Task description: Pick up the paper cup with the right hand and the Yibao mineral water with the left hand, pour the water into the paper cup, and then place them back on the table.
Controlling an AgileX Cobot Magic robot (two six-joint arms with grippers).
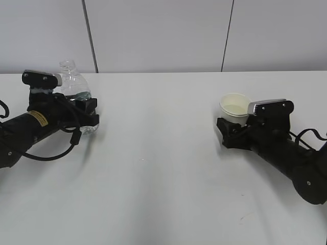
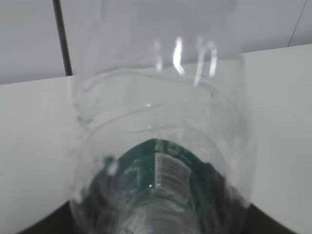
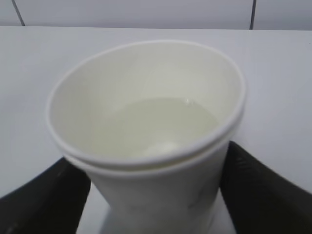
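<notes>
Two black robot arms rest low on a white table, one at a water bottle, one at a paper cup.

Exterior view: on the left, the left hand (image 1: 88,113) has its jaws closed around the lower body of the Yibao mineral water (image 1: 72,84), which stands upright near the table's (image 1: 163,168) far left edge, its open neck above the gripper. On the right, the right hand (image 1: 231,131) surrounds the paper cup (image 1: 234,107), which stands upright with its rim above the fingers. Left wrist view: the clear bottle (image 2: 161,146) fills the frame, green label low down; the fingers are mostly hidden behind it. Right wrist view: the cup (image 3: 146,136) holds pale water; dark fingers (image 3: 263,190) flank its base, whether pressing or loosened I cannot tell.
</notes>
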